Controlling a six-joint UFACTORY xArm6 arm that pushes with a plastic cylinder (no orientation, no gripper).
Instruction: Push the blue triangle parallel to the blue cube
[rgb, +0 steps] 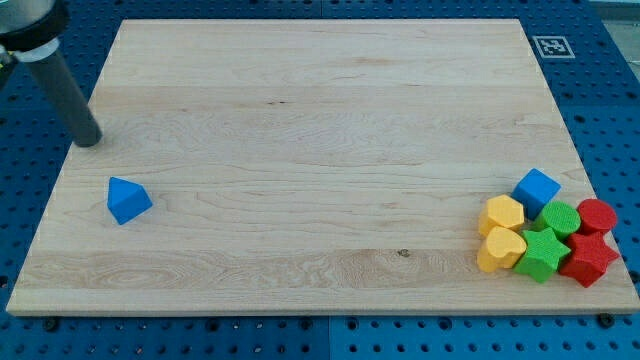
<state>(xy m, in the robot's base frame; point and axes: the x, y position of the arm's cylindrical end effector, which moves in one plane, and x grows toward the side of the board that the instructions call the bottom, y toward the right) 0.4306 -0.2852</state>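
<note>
The blue triangle (128, 199) lies near the view's left edge of the wooden board (320, 120). The blue cube (537, 190) sits at the far right, at the top of a cluster of blocks. My tip (90, 141) rests on the board's left edge, above and a little left of the blue triangle, apart from it by a small gap. The dark rod rises from the tip toward the view's top left corner.
The cluster at the right holds two yellow blocks (501, 214) (500, 249), a green star (541, 253), a green block (562, 217), and two red blocks (597, 215) (588, 259). A marker tag (551, 46) lies off the board's top right corner.
</note>
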